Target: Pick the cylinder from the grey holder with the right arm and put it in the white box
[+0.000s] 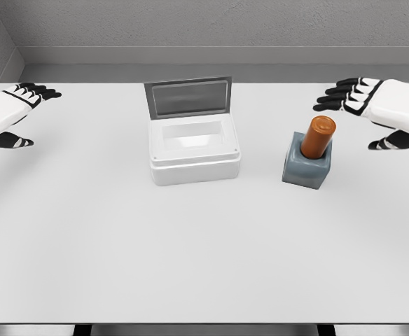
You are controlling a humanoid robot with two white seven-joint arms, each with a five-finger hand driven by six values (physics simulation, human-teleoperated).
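Observation:
An orange-brown cylinder (318, 136) stands slightly tilted in the grey holder (306, 169), right of the table's middle. The white box (194, 148) sits at the centre with its grey lid (188, 96) raised at the back and its inside bare. My right hand (368, 112) hovers at the right edge, up and to the right of the cylinder, apart from it, fingers spread and holding nothing. My left hand (13, 112) rests at the far left edge, fingers spread and holding nothing.
The white table (190, 252) stretches wide toward its front edge near the picture's bottom. A grey wall runs behind it.

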